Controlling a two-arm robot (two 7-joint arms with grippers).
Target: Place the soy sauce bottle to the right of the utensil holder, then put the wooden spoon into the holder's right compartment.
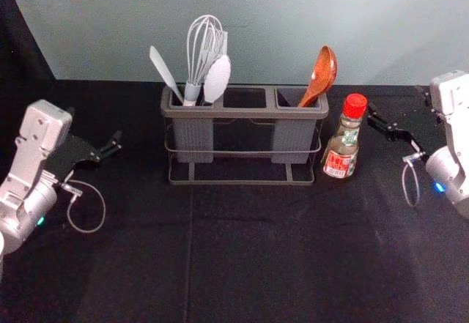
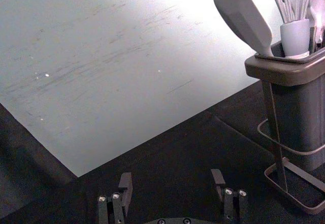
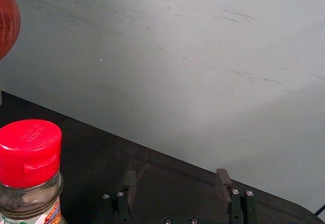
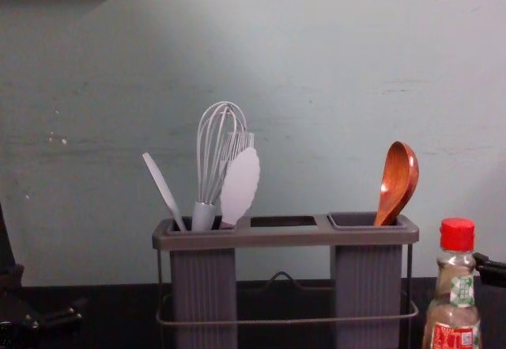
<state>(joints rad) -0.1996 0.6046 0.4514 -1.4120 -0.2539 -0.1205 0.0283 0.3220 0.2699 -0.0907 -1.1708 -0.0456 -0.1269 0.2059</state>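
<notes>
Two lengths stay hidden inside the gray utensil holder (image 1: pixel 245 112): the lower handle of the wooden spoon (image 1: pixel 320 74), sunk in the right compartment (image 1: pixel 293 138) with its bowl leaning outward above the rim, and the lower ends of the whisk (image 1: pixel 202 48) and the pale utensils around it in the left compartment (image 1: pixel 193 138). The soy sauce bottle (image 1: pixel 348 138) stands upright on the dark surface (image 1: pixel 249 257) just to the right of the holder, red cap on; its base is cut off in the chest view, as are the holder's feet, and the right wrist view catches only its cap and upper part, beside a sliver of the spoon's bowl. The right arm comes in from the right edge of the head view, its gripper (image 1: pixel 397 100) reaching inward close beside the bottle's cap and neck, its fingers (image 3: pixel 223 186) spread apart with nothing between them; whether one tip touches the glass is hard to tell. The left arm slants in from the left edge, its gripper (image 1: pixel 95 127) low over the surface, angled toward the holder but well apart from it, the fingers (image 2: pixel 125 187) likewise parted and holding nothing.
</notes>
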